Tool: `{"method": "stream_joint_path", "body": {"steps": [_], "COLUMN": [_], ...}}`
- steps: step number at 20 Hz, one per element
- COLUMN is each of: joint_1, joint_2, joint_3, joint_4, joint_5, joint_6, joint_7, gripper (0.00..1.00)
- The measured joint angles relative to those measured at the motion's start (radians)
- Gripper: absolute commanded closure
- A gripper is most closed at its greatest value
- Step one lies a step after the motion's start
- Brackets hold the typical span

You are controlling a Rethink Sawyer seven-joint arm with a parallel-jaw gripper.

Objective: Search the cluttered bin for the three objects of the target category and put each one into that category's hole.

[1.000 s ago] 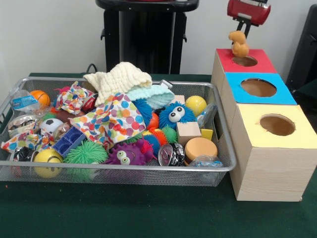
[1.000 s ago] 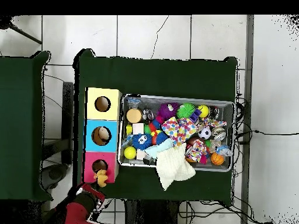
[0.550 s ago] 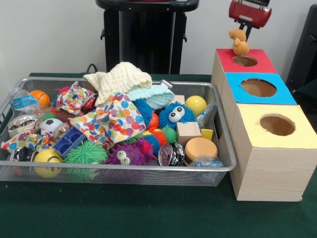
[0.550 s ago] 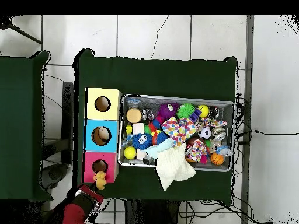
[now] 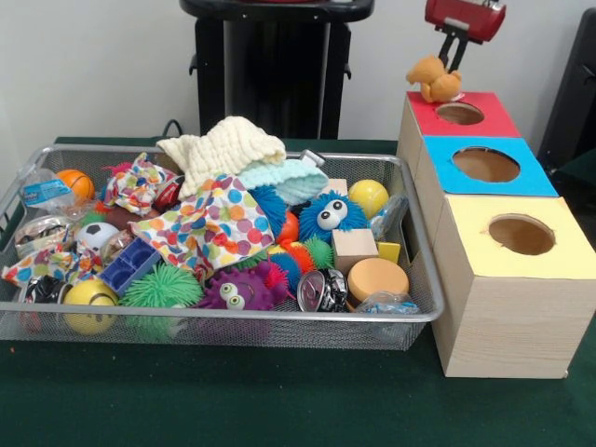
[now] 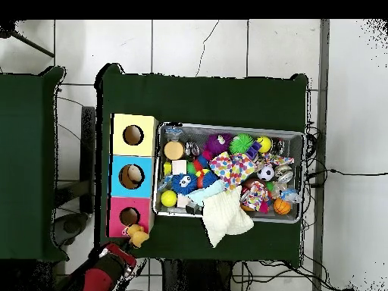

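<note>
Orange-tan plush toy [image 5: 434, 78], pinched in the red gripper's [image 5: 448, 61] fingers beside the red-topped box's round hole [image 5: 459, 114], seemingly needs centring above it before release.

Red arm's end shows at 1 o'clock in front view. Gripper [image 5: 449, 67] hangs down, clamped on something.

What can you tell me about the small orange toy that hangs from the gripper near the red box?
The orange toy looks soft and plush, lumpy in shape, perhaps a small animal. It hangs from the gripper, tilted, above the far left corner of the red box, beside its hole rather than over it. In the overhead view the toy sits at that box's edge. Whether it touches the box cannot be told.
</note>
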Motion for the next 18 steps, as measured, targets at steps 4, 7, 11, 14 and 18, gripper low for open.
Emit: {"method": "stream_joint_path", "body": {"steps": [4,7,11,14,18], "joint_1": [0.007,0.007,0.007,0.007,0.006], "joint_2": [-0.025,-0.045,-0.062,-0.069,-0.073], "joint_3": [-0.035,-0.054,-0.077,-0.089,-0.107], "joint_4": [0.0,0.0,-0.004,-0.008,-0.018], "joint_5": [0.0,0.0,0.0,-0.001,-0.001], "joint_6": [0.074,0.126,0.171,0.187,0.19], "joint_7": [0.0,0.0,0.0,0.0,0.0], "gripper": [1.0,1.0,1.0,1.0,1.0]}}
